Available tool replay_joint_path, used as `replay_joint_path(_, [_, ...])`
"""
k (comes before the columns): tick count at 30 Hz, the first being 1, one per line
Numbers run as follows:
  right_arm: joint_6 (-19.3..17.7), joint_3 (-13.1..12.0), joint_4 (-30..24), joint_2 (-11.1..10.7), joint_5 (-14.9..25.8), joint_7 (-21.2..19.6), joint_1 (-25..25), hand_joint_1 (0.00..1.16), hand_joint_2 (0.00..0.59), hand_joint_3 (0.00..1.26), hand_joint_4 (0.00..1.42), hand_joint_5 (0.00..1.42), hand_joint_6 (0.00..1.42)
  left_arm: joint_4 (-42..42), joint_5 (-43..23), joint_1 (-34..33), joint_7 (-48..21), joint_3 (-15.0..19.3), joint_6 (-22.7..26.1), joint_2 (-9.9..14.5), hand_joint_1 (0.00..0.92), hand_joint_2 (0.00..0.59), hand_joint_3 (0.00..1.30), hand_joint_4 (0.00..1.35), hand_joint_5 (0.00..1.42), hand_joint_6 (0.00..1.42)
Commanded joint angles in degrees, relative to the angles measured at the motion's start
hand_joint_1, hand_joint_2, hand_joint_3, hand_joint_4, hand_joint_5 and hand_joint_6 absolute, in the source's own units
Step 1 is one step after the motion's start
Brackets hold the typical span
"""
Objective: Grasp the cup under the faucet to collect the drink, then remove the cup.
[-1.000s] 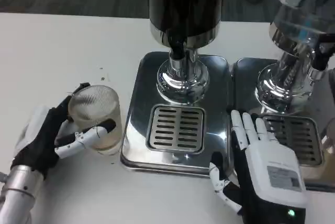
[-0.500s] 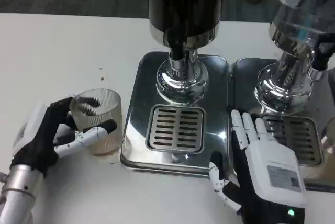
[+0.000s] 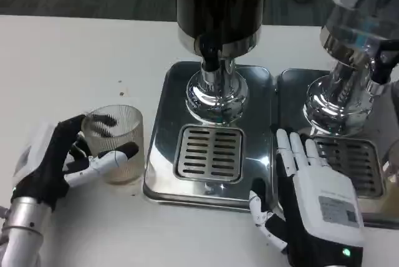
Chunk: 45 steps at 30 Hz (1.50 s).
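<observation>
While the left hand now wrapped the ribbed glass cup, fingers round its near side, the cup had come upright from the tilt of a second earlier and sat lower on the white table, just left of the steel drip tray; it looked only just grasped, the fingers newly closed on it; right hand unchanged, fingers spread, grasping nothing, resting at the seam between the tray and the second tray; faucet with nothing beneath it over the grate; hard to tell the liquid level through the ribbed glass, only a pale tint low down; dispenser tops cropped; left thumb hidden behind the cup.
</observation>
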Motion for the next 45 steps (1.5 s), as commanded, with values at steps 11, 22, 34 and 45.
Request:
replay_joint_path(11, [-0.16,-0.77,0.44,-0.27,0.06,-1.35,-0.73,0.41,0.563,0.00,0.00,0.00,0.13,-3.53,1.40,-2.70,2.64,0.23,-4.09,0.73,0.543,0.046,0.70,0.79,0.90,1.04])
replay_joint_path(22, [0.56,-0.56,0.53,0.38,-0.18,-1.97,-0.58,0.41,0.563,0.00,0.00,0.00,0.13,-2.23,6.87,-8.04,2.91,-4.62,-2.42,-1.76,0.553,0.040,0.70,0.79,0.90,1.04])
replay_joint_path(34, [1.86,-0.39,0.24,1.36,-0.75,-2.49,-0.09,0.41,0.563,0.00,0.00,0.00,0.13,-0.07,19.38,-13.13,15.55,-14.66,0.14,-4.35,0.555,0.038,0.70,0.79,0.89,1.04])
replay_joint_path(45, [2.68,-0.22,-0.30,1.71,-1.05,-2.61,0.18,0.41,0.563,0.00,0.00,0.00,0.13,3.72,20.12,-15.28,21.52,-17.18,4.78,-8.46,0.543,0.031,0.70,0.77,0.89,1.03])
